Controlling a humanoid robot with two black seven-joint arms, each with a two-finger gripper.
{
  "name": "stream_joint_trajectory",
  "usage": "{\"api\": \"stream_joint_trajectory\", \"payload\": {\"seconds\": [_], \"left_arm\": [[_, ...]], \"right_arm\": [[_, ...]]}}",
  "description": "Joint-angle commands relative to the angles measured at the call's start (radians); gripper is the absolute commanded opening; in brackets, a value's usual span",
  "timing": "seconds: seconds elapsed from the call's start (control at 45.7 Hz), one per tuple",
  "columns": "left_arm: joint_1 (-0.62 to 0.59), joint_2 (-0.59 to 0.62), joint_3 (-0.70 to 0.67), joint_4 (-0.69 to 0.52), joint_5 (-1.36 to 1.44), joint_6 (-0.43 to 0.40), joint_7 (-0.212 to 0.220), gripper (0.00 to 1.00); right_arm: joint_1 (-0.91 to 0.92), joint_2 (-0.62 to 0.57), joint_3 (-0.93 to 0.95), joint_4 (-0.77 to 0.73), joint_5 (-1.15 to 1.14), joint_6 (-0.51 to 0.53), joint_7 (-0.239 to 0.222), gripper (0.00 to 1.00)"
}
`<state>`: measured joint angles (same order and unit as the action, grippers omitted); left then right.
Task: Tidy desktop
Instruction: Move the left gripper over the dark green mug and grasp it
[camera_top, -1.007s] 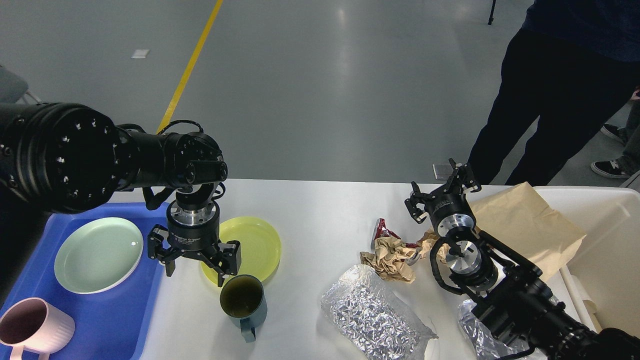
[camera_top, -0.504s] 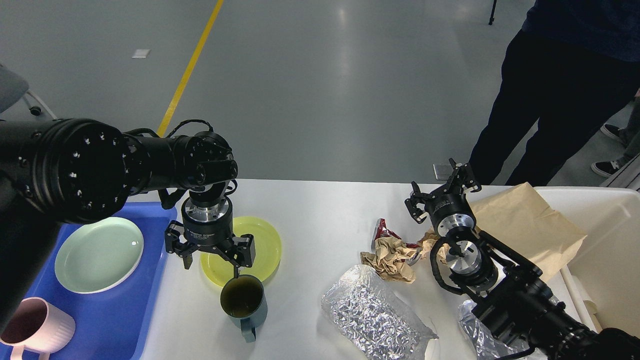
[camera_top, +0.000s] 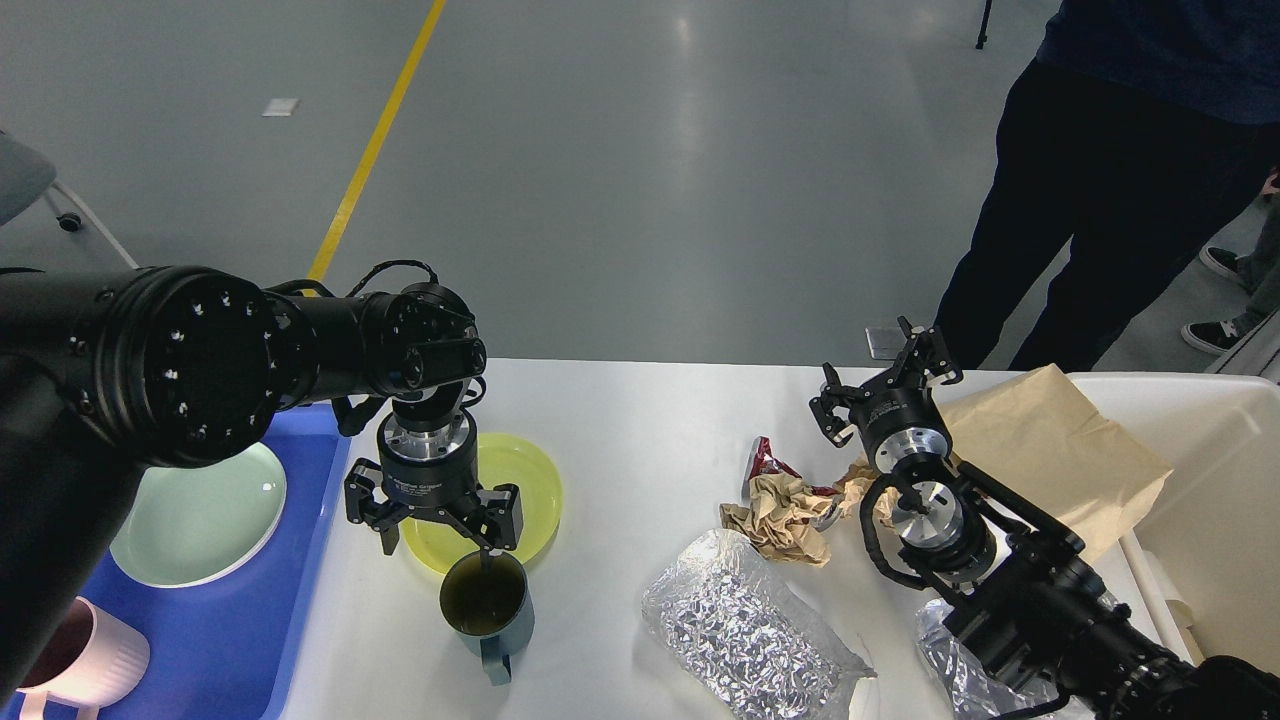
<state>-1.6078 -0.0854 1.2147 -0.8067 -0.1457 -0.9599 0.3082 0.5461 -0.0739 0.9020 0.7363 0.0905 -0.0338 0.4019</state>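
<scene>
The white desktop (camera_top: 650, 430) carries dishes at the left and rubbish at the right. My left gripper (camera_top: 437, 545) is open and points down over the near edge of a yellow plate (camera_top: 520, 475). Its right finger (camera_top: 487, 550) is at the far rim of a dark teal mug (camera_top: 487, 602). The mug stands upright with its handle toward me. My right gripper (camera_top: 882, 378) is open and empty, raised above crumpled brown paper (camera_top: 785, 512) and a red wrapper (camera_top: 765, 458).
A blue tray (camera_top: 230, 640) at the left holds a pale green plate (camera_top: 195, 515) and a pink mug (camera_top: 75, 665). A foil bag (camera_top: 740, 635) and a second foil bag (camera_top: 950, 665) lie in front. A brown paper bag (camera_top: 1050, 450) leans on the cream bin (camera_top: 1225, 470). A person (camera_top: 1110, 190) stands behind.
My left gripper has moved right and toward me, from beside the tray to the teal mug's far rim. The right arm and the objects have not moved.
</scene>
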Motion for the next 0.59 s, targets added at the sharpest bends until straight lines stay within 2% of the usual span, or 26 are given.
{"api": "stream_joint_trajectory", "payload": {"seconds": [0.0, 0.088, 0.219, 0.569], "left_arm": [[0.0, -0.001, 0.002, 0.008, 0.003, 0.0, 0.005, 0.97], [0.019, -0.001, -0.01, 0.006, -0.002, 0.0, -0.011, 0.97], [0.035, -0.001, -0.125, 0.006, -0.008, 0.0, -0.026, 0.97], [0.034, 0.001, -0.098, 0.006, 0.006, 0.0, -0.012, 0.97]], "right_arm": [[0.0, 0.0, 0.0, 0.0, 0.0, 0.0, 0.0, 1.0], [0.0, -0.001, 0.0, 0.0, 0.0, 0.0, 0.0, 1.0], [0.0, 0.0, 0.0, 0.0, 0.0, 0.0, 0.0, 1.0], [0.0, 0.0, 0.0, 0.0, 0.0, 0.0, 0.0, 1.0]]}}
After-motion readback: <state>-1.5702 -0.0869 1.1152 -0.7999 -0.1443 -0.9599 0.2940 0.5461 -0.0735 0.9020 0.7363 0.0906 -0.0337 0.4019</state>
